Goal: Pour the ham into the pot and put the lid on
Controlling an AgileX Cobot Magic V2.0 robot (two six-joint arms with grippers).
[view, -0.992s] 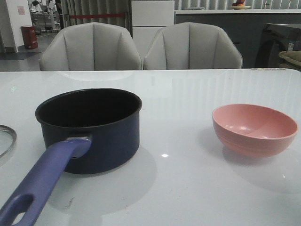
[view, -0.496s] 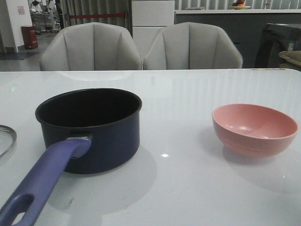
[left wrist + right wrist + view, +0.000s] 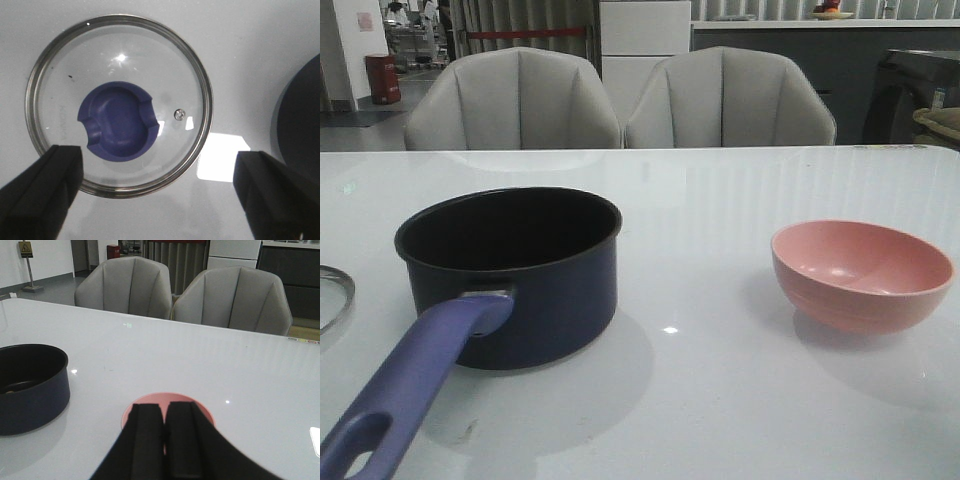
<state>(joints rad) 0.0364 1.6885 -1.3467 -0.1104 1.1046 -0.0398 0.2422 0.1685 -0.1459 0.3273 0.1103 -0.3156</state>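
The dark navy pot (image 3: 515, 270) stands on the table at left, its purple-blue handle (image 3: 415, 375) pointing toward the near edge. It also shows in the right wrist view (image 3: 30, 387) and at the edge of the left wrist view (image 3: 300, 120). The glass lid (image 3: 120, 105) with its blue-purple knob (image 3: 117, 122) lies flat left of the pot; only its rim (image 3: 335, 295) shows in the front view. My left gripper (image 3: 160, 200) is open wide above the lid, touching nothing. My right gripper (image 3: 164, 407) is shut and empty on the near side of the pink bowl (image 3: 860, 272). No ham shows.
Two grey chairs (image 3: 620, 100) stand behind the table's far edge. The white table (image 3: 720, 200) reflects ceiling lights. The pink bowl (image 3: 207, 415) is mostly hidden behind the right fingers in the right wrist view.
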